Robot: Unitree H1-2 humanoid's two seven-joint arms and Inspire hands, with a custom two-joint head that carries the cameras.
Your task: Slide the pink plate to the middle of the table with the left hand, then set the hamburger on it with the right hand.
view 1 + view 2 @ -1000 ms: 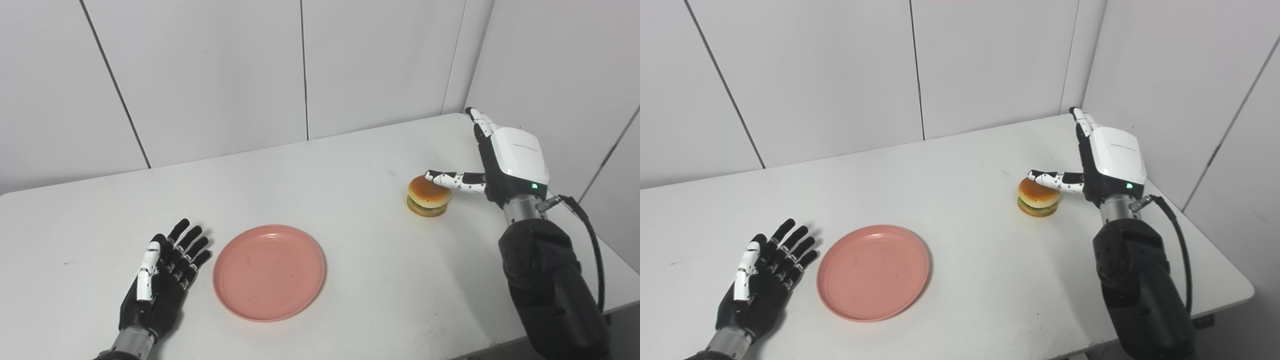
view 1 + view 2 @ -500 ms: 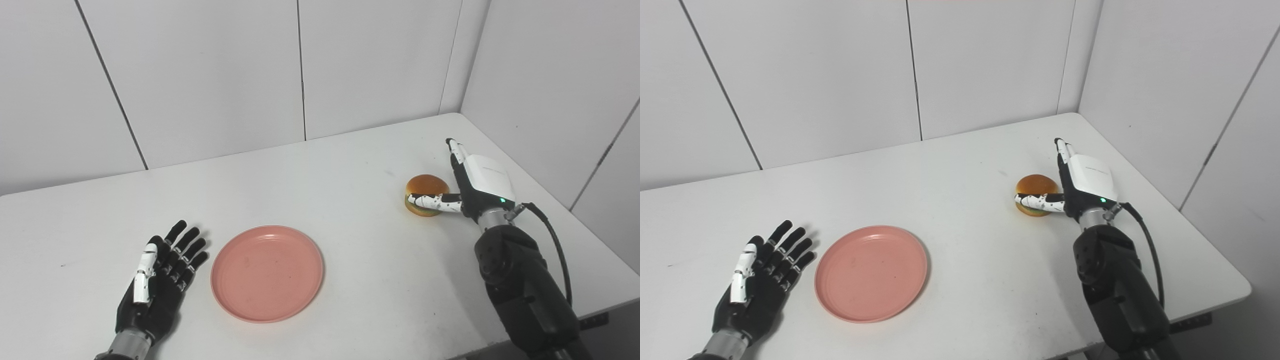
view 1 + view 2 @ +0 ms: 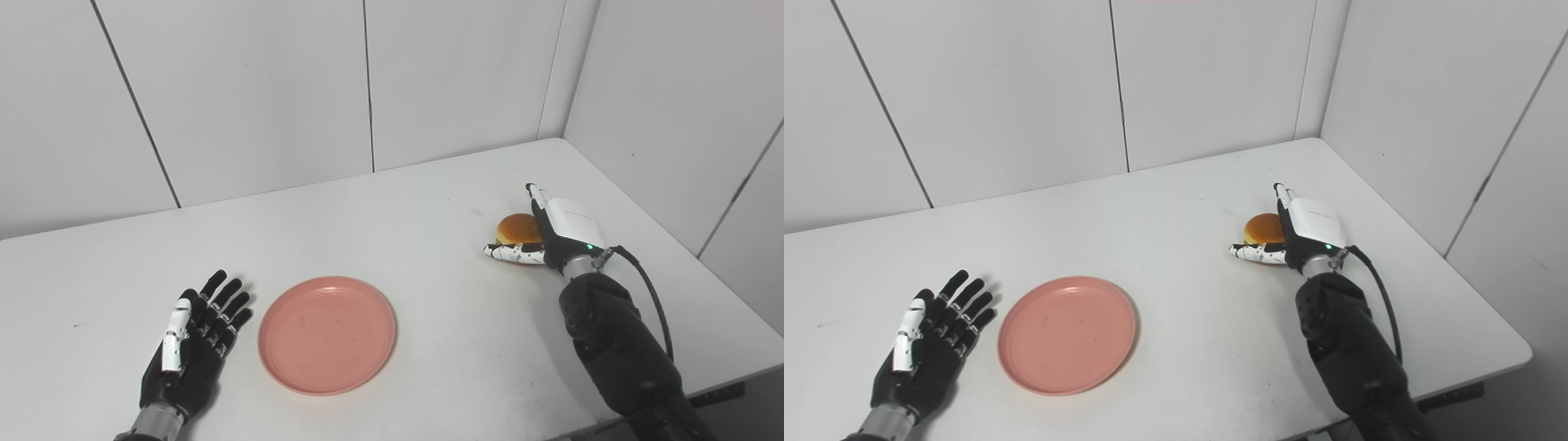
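The pink plate (image 3: 327, 334) lies flat on the white table (image 3: 429, 202), left of centre and near the front edge. Just left of it, my left hand (image 3: 196, 337) rests flat on the table, open, fingers spread, a small gap from the plate's rim. The hamburger (image 3: 516, 228) sits on the table at the right. My right hand (image 3: 566, 229) is pressed against its right side, open, with the fingers pointing away along the far side. The thumb (image 3: 511, 252) reaches across the burger's near lower edge and hides part of it.
White wall panels close off the table's back edge and the right side, meeting in a corner behind the hamburger. A black cable (image 3: 643, 288) loops from my right wrist. Bare tabletop lies between plate and hamburger.
My right hand has come down from above the hamburger to table level beside it, and its thumb has dropped from the bun's top to its near lower edge. The left hand and plate stay put.
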